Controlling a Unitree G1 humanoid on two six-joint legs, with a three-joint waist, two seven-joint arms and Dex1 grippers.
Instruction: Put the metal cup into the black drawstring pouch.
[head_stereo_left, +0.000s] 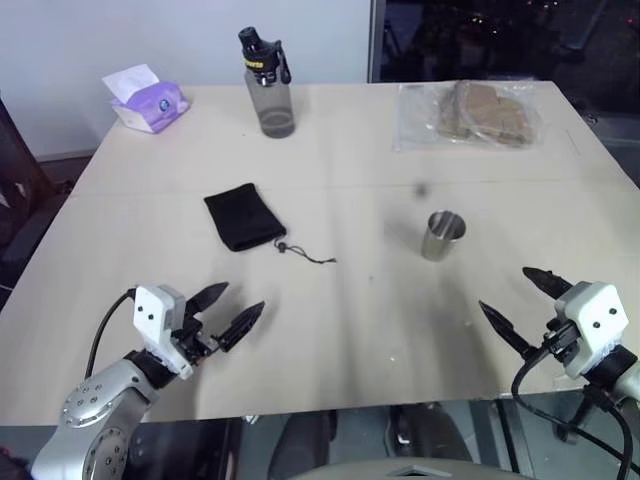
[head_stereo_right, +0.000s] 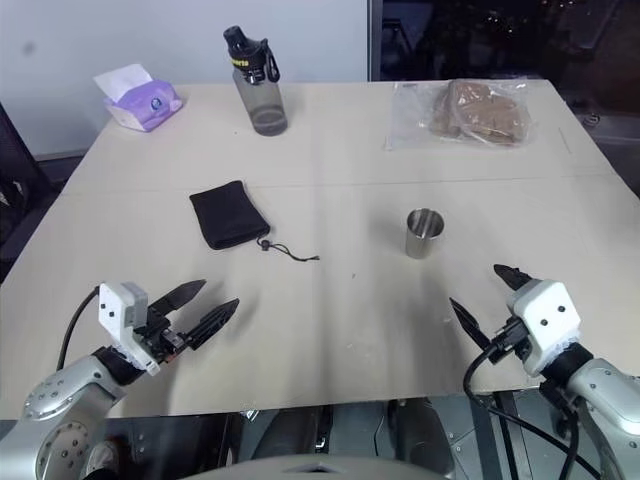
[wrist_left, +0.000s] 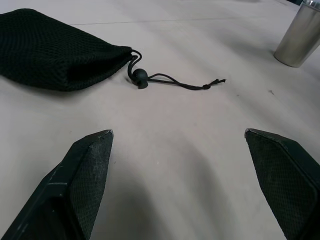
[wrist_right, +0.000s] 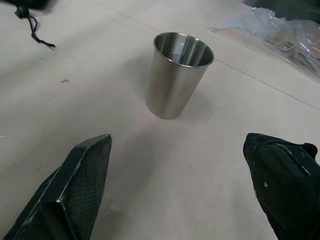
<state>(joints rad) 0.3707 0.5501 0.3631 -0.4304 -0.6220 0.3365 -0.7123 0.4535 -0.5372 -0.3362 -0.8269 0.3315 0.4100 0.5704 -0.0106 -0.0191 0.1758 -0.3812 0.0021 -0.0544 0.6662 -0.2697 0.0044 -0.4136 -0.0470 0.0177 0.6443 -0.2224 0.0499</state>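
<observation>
Your right gripper (head_stereo_left: 522, 295) has its jaws spread wide with nothing between them, low over the near edge of the tabletop (head_stereo_left: 350, 330). The left gripper (head_stereo_left: 230, 310) is just as wide and just as empty at the near left. The metal cup (wrist_right: 179, 75) stands upright ahead of the right jaws, well clear of them, rim up. Bring those jaws forward level, one finger on each side of the wall, and close about mid-height so the cup does not tip. The black drawstring pouch (wrist_left: 55, 50) lies flat ahead of the left gripper, its mouth slightly open and its cord (wrist_left: 175, 82) trailing toward the cup. You will likely need the left jaws to open that mouth wider.
</observation>
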